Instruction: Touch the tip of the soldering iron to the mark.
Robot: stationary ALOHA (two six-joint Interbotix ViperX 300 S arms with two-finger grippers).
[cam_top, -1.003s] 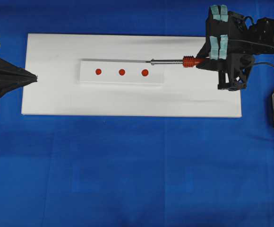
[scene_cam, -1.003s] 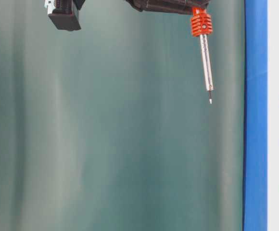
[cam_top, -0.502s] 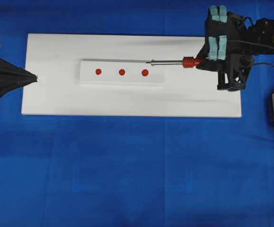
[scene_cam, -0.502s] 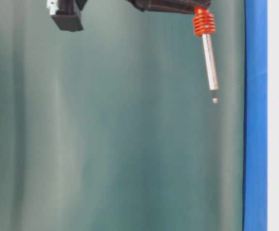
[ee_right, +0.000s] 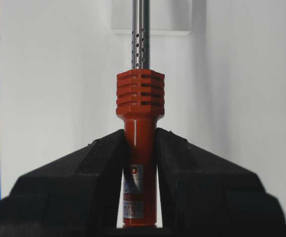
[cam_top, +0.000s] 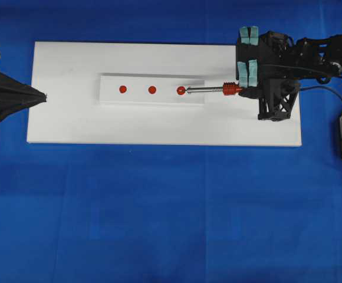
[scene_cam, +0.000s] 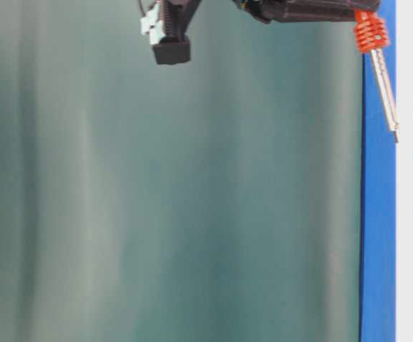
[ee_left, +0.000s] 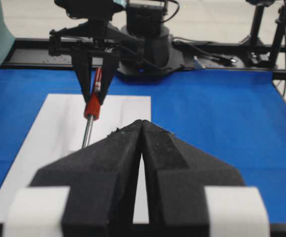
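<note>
**Tip arrives at the nearest red mark**

Soldering iron (cam_top: 209,90) now lies along the upper middle of the overhead frame with its point at, or just short of, the right-most red dot (cam_top: 181,90); a second ago the shaft sat higher in the frame, along the top edge of the raised white strip (cam_top: 152,98), clear of all three dots. The right hand (cam_top: 249,89) has carried it down and leftward. In the table-level view the tip (scene_cam: 396,135) now overlaps the white board's edge, just above the first dot, where earlier it hung well out over the green backdrop. Whether it actually touches cannot be told; judged from this, only a final small press remains.

The right hand is clamped on the glossy orange-red handle (ee_right: 139,148), below its ribbed collar. The shaft is thin bright metal, perforated near the collar. The board (cam_top: 71,124) is flat, matte white, on a blue cloth worktop (cam_top: 159,206).

The left hand (cam_top: 38,95), matte black and wedge-shaped, rests at the left edge with its fingers pressed together, holding nothing, unmoved.
</note>
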